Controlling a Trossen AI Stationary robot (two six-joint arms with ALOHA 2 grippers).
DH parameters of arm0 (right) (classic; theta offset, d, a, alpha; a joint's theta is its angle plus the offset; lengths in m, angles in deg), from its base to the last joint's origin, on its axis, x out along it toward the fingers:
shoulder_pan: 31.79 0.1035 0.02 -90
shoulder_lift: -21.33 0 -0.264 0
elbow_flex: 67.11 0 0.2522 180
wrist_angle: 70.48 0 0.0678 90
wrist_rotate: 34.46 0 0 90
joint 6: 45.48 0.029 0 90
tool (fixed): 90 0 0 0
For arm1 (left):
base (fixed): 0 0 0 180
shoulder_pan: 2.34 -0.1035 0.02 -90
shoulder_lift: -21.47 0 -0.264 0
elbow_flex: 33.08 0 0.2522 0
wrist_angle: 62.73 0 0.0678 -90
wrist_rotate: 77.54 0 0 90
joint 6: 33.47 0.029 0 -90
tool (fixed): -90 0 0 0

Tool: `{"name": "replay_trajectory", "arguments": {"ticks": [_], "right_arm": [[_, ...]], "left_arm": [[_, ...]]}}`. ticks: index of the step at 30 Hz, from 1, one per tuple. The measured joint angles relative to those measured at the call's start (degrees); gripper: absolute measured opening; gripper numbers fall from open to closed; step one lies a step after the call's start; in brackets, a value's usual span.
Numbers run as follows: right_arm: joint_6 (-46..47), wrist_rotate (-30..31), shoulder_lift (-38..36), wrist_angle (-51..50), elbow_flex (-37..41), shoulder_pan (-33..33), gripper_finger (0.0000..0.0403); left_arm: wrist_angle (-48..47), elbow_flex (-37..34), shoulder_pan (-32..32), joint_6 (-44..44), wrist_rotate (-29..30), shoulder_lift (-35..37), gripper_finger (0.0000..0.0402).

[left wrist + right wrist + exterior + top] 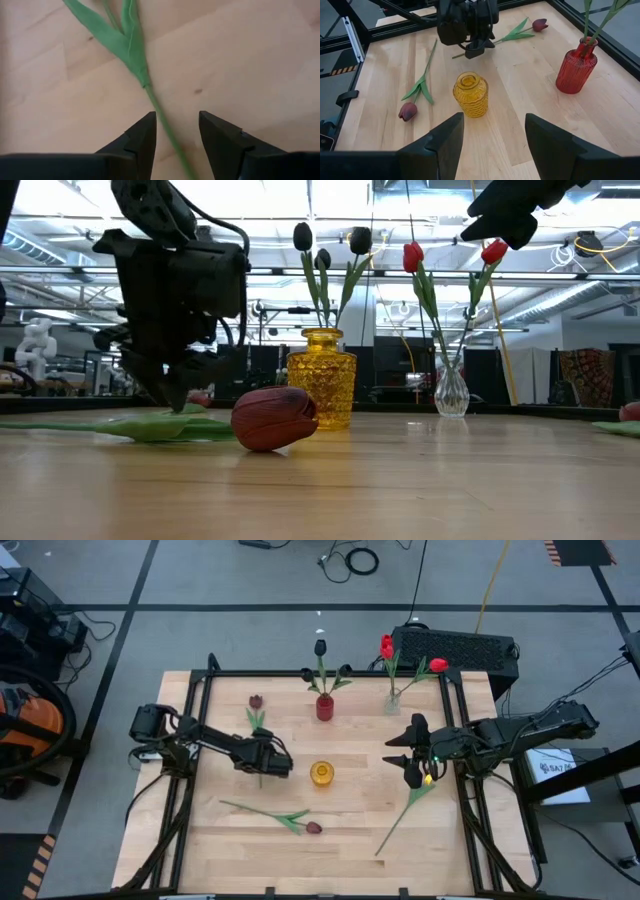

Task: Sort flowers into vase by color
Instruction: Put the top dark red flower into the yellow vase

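Note:
My left gripper (272,762) is open and low over the table; its fingers stand on either side of the thin green stem (167,131) of a maroon tulip (256,701) lying flat. A second maroon tulip (313,828) lies near the front edge, its head (275,418) on the wood. My right gripper (413,758) is open, raised above the table, over the upper end of a third tulip's stem (400,820). A yellow vase (321,774) stands empty at the centre. A red vase (325,707) holds dark tulips, a clear vase (393,700) red ones.
The yellow vase (470,94) stands between the two grippers. The red vase (576,70) and the clear vase (450,390) stand near the far edge. A black frame (300,673) borders the wooden table. Bare wood lies at the near right.

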Motion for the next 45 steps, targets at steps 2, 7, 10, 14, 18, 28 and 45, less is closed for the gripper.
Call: {"name": "replay_trajectory", "arguments": {"ticks": [2, 7, 10, 14, 18, 28, 45], "right_arm": [[-0.02, 0.00, 0.00, 0.00, 0.00, 0.00, 0.0203], [0.02, 0.00, 0.60, -0.04, -0.02, 0.00, 0.0203], [-0.12, 0.00, 1.39, -0.03, -0.02, 0.00, 0.0203], [-1.22, 0.00, 2.36, 0.02, -0.02, 0.00, 0.0203], [-1.21, 0.00, 3.21, 0.04, -0.02, 0.00, 0.0203], [-2.67, 4.55, 4.19, 0.33, -0.02, -0.05, 0.0203], [-5.75, 4.54, 4.20, 1.52, -0.02, -0.04, 0.0203]], "left_arm": [[0.82, 0.00, -0.64, -2.22, 0.39, 0.00, 0.0155], [0.09, 0.00, -0.85, -10.11, 4.40, 0.00, 0.0154], [-0.03, -0.01, -0.62, -11.72, 4.92, 0.00, 0.0154], [1.98, -2.79, -0.52, -15.35, 5.38, 0.00, 0.0154], [8.86, -8.11, -0.17, -17.48, 7.38, 0.15, 0.0154], [17.02, -13.73, 2.71, -22.03, 14.28, 0.02, 0.0065], [7.59, -13.43, 7.43, -23.42, 18.72, 10.52, 0.0003]]}}
